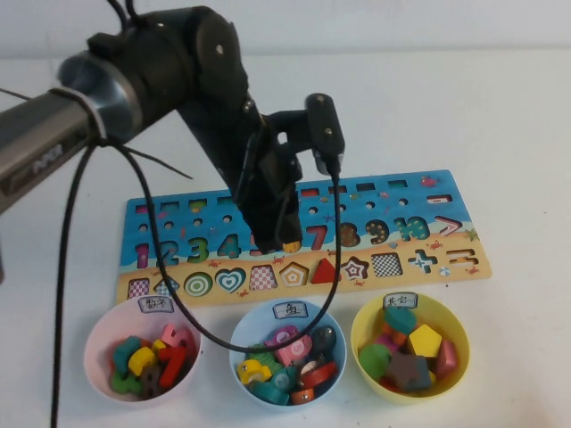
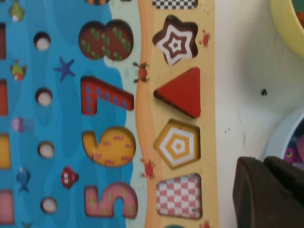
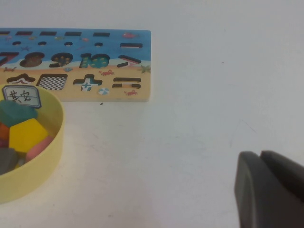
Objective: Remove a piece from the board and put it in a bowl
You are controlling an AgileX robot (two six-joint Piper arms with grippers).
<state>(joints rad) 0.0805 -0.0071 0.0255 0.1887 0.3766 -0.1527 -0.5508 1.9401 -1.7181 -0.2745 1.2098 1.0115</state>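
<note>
The red triangle piece (image 1: pixel 324 270) lies flat in its slot in the sandy lower row of the board (image 1: pixel 446 192). My left gripper (image 1: pixel 273 235) hangs shut and empty over the number row, just left of the piece and apart from it. In the left wrist view the piece (image 2: pixel 183 91) sits in the board (image 2: pixel 66 118), and the shut left gripper (image 2: pixel 266 190) is beyond the board's near edge. The yellow bowl (image 1: pixel 457 361) stands at the front right with several blocks inside. My right gripper (image 3: pixel 266 190) is shut over bare table beside the yellow bowl (image 3: pixel 42 161).
A pink bowl (image 1: pixel 96 343) and a light blue bowl (image 1: pixel 239 334), both holding several pieces, stand in front of the board, left of the yellow one. The left arm's black cable (image 1: pixel 335 223) droops across the board. Bare white table lies to the right.
</note>
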